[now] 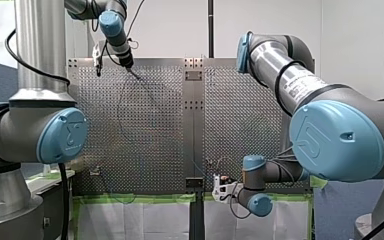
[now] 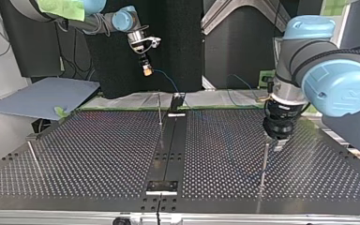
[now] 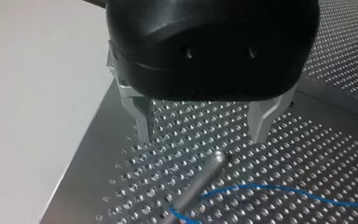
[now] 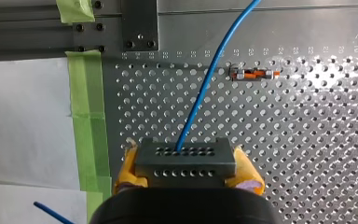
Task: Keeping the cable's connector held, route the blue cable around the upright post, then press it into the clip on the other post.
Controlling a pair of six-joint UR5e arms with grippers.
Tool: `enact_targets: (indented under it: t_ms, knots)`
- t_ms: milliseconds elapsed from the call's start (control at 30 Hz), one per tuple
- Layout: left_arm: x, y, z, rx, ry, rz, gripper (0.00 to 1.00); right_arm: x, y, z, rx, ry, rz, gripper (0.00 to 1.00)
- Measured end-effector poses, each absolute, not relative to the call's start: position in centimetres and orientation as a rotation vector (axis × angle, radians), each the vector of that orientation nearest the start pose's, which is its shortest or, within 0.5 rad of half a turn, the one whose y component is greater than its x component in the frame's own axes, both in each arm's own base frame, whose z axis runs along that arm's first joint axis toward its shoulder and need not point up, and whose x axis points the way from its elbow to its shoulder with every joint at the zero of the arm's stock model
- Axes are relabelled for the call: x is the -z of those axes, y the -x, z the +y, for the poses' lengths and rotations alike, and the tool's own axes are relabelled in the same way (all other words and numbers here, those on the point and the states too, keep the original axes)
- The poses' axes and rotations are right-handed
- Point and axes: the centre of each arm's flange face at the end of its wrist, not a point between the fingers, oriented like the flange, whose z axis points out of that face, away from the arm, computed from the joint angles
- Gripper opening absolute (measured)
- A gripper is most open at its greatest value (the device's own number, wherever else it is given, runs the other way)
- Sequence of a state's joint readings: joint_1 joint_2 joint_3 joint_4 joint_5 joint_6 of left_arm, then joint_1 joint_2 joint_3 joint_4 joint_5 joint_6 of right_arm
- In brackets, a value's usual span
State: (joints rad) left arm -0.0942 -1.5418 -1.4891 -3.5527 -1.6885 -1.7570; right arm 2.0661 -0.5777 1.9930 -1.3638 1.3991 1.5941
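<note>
My right gripper (image 4: 186, 159) is shut, its yellow pads clamping the grey connector block (image 4: 184, 171). The blue cable (image 4: 208, 81) leaves the block and runs over the perforated plate, past a small orange-and-metal clip (image 4: 254, 74). In the top view this gripper (image 2: 146, 71) hangs above the table's far edge with the cable (image 2: 168, 80) drooping from it. My left gripper (image 3: 203, 137) is open, metal fingers (image 3: 142, 122) just above the plate, an upright post (image 3: 199, 181) and a cable loop (image 3: 270, 190) just ahead of them. The top view shows it (image 2: 278, 138) right beside that post (image 2: 265, 161).
A thin post (image 2: 160, 108) stands near the table's middle and another (image 2: 33, 157) at the top view's left. Green tape (image 4: 91, 121) lines the plate's edge by white paper. A dark centre rail (image 2: 168, 145) splits the perforated table.
</note>
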Motion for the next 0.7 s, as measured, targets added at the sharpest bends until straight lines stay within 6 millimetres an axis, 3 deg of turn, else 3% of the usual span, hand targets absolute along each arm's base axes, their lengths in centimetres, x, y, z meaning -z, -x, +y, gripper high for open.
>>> enact_targets:
  t_ms: [700]
  knots:
    - [-50.61,-42.61,-15.70,-0.029,0.201,1.858,1.00,9.75,-37.54,-37.60,-1.667,-1.727,-0.870,0.00]
